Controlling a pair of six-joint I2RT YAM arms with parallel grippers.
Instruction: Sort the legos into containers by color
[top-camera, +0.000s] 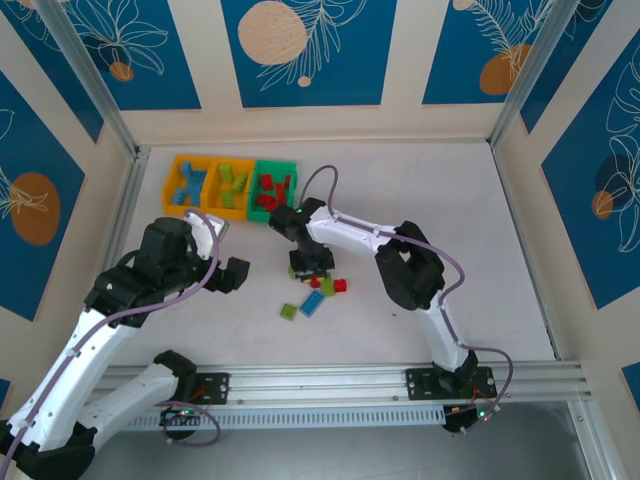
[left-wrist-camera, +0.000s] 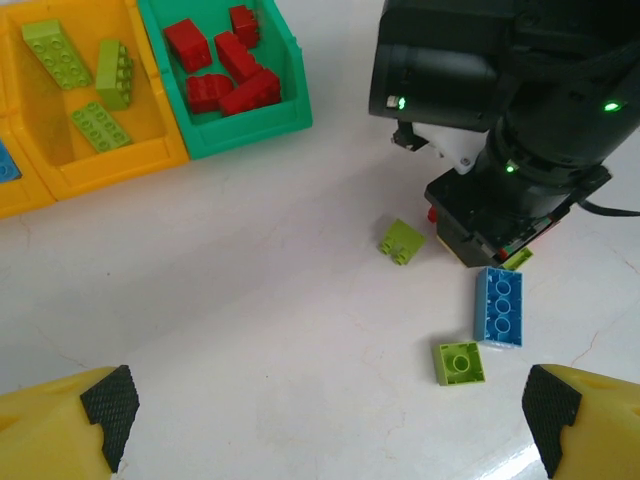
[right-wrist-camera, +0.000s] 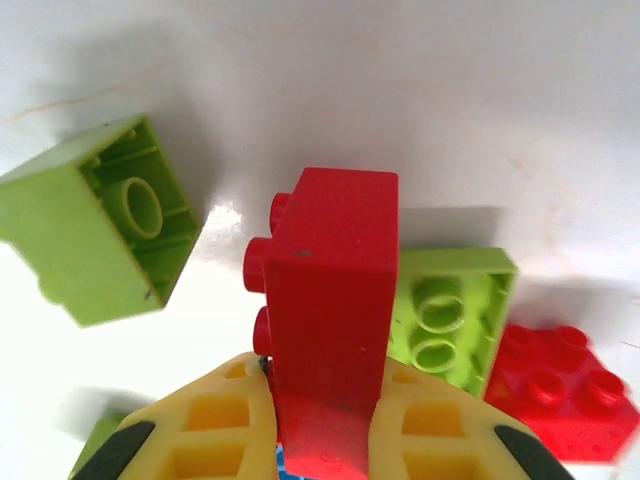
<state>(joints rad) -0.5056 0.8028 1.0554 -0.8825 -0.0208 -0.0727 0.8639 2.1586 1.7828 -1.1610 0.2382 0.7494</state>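
Right gripper (right-wrist-camera: 320, 400), of yellow plastic, is closed on a glossy red studded brick (right-wrist-camera: 330, 280) at the frame's centre; left gripper (left-wrist-camera: 327, 415) stands wide open, holding nothing.

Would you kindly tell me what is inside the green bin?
Red bricks, about five in the left wrist view; no other colour shows. The green bin's far end is cut off, so more may be hidden.

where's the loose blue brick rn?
Left wrist view, right of centre: the blue brick lies flat on the table, studs down, with a lime brick just off its lower left corner.
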